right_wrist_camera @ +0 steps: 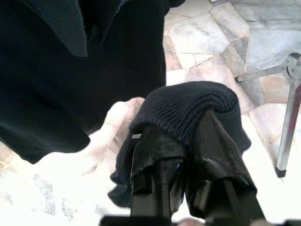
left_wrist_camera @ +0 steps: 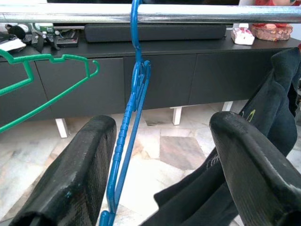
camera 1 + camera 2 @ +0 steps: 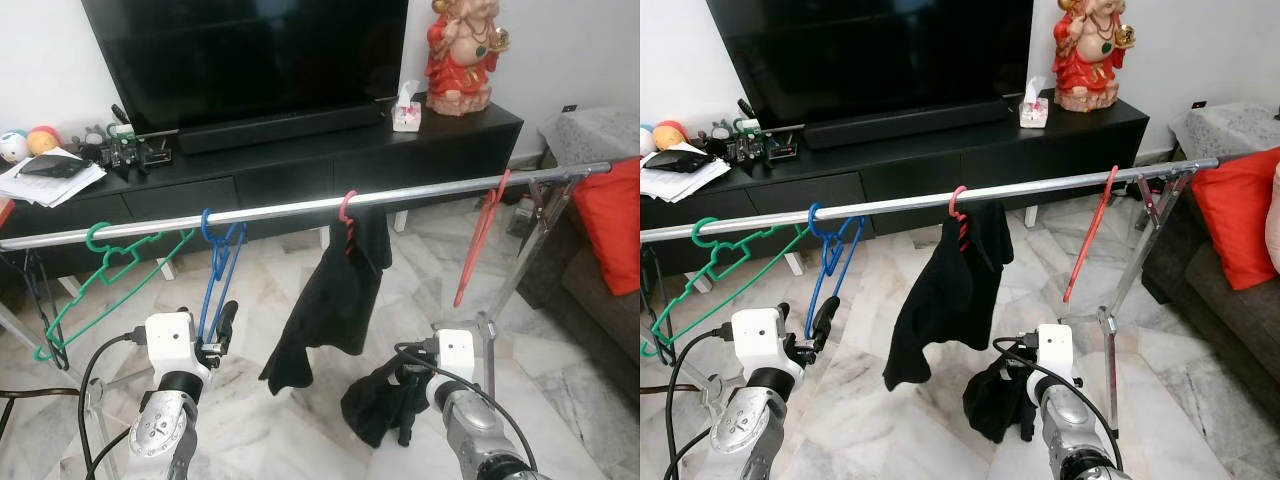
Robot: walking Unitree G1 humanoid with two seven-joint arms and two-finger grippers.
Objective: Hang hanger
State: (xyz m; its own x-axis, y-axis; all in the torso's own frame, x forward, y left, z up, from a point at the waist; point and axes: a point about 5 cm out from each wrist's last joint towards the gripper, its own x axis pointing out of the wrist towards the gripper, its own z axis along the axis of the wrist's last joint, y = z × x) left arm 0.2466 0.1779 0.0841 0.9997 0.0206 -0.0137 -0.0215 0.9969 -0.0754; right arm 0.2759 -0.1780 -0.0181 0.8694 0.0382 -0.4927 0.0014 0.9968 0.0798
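The right gripper (image 1: 188, 179) is low under the rail (image 3: 300, 208) and pinches a dark knit cloth (image 1: 188, 113) tight between its fingers. The left gripper (image 2: 160, 160) is also under the rail, its 2 fingers spread wide, with the blue hanger (image 3: 218, 262) between them but not squeezed. The blue hanger's hook is already over the rail, so hanging it looks done. I think letting go is already done. A black shirt (image 3: 335, 290) hangs on the rail too.
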